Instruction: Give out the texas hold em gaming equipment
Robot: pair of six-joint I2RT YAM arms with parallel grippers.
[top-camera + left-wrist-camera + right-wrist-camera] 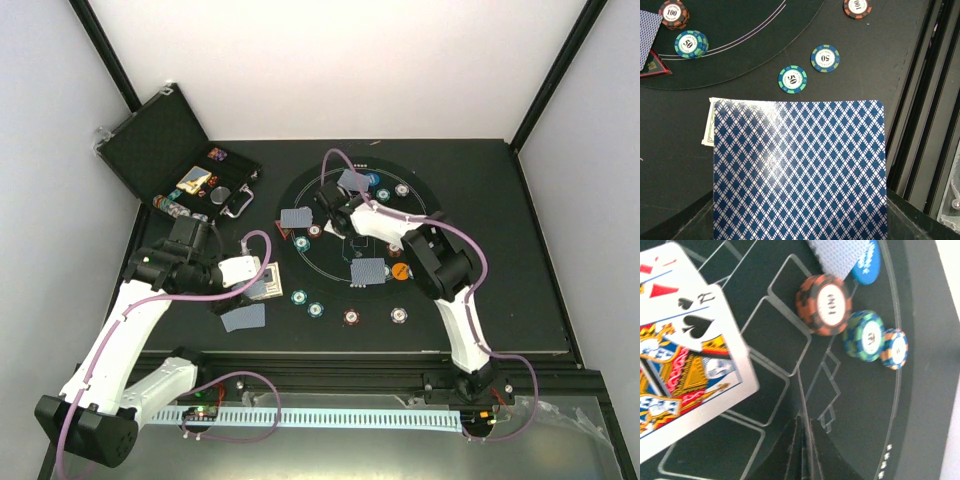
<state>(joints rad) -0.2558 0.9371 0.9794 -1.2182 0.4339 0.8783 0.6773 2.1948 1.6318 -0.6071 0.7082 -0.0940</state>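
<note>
Blue diamond-backed card (pixel 800 165) gripped in left end effector (pixel 262 283); right end effector (pixel 801 440) closed.

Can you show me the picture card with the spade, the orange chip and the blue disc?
picture card (pixel 685 365): right wrist view, printed face.
orange chip (pixel 831 302): right wrist view, white centre.
blue disc (pixel 869 265): right wrist view, uncovered part.
</note>
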